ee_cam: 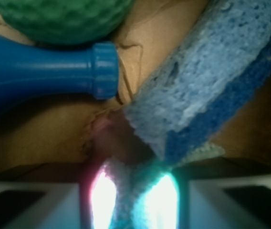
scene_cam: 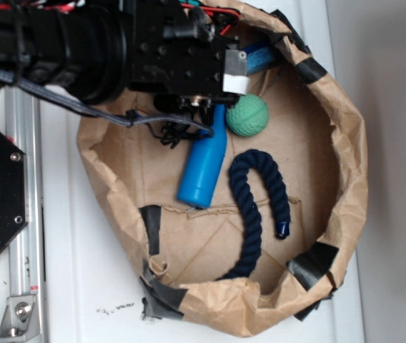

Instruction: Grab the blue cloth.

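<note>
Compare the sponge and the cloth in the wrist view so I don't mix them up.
The sponge is bright blue with a darker blue layer; the cloth is paler, teal-tinted. The sponge is a firm slab with straight edges and pores; the cloth looks fuzzy and bunched. The sponge lies diagonally, farther out; the cloth sits between the end effector fingers, under the sponge's lower corner. Both are bluish and soft-looking.
</note>
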Controlling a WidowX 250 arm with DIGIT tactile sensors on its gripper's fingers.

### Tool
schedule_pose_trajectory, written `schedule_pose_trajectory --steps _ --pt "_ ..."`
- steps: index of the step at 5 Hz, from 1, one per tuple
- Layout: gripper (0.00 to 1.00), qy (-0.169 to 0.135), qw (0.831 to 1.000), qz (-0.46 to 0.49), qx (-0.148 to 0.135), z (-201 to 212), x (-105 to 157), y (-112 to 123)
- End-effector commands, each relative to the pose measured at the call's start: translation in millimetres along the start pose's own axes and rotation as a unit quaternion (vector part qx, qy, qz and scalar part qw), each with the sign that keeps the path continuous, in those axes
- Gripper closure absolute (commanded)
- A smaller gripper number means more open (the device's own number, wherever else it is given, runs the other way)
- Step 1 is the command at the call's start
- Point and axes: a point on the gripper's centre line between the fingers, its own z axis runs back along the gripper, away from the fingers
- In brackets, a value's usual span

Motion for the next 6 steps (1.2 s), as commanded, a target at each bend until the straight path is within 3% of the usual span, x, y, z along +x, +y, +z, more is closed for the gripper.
schedule_pose_trajectory --steps 1,2,3,4,6 --pt "1.0 -0.023 0.999 0.017 0.016 13 -1 4" --pt "1.0 -0.076 0.997 0.018 -0.001 67 8 -9" --pt "1.0 -0.118 0.992 0.033 -0.035 129 33 -27" --pt "1.0 -0.126 0.987 0.065 -0.078 176 50 -31" --pt "1.0 -0.107 0.981 0.104 -0.124 154 56 -36"
